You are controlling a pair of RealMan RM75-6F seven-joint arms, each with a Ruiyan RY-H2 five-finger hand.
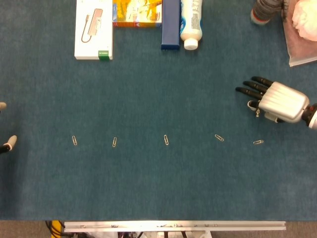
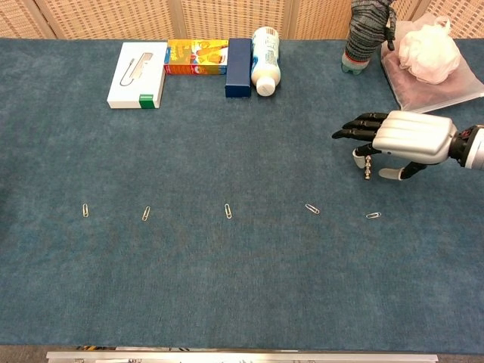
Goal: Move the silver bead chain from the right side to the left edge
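Note:
The silver bead chain [image 1: 257, 113] lies on the blue mat at the right, and only its lower end peeks out from under my right hand [image 1: 277, 101]. In the chest view the chain [image 2: 367, 169] hangs out just below the hand [image 2: 408, 138], between the thumb and the dark fingers. That hand hovers flat over the chain with fingers stretched toward the left, gripping nothing that I can see. Of my left hand [image 1: 9, 143] only two pale fingertips show at the left edge of the head view, apart and holding nothing.
Several paper clips [image 1: 166, 140] lie in a row across the mat in front of the chain. At the far edge stand a white box [image 1: 93, 29], an orange box [image 1: 137, 13], a blue box [image 1: 170, 25] and a white bottle [image 1: 191, 25]. A pink bag [image 2: 427, 79] sits at the far right.

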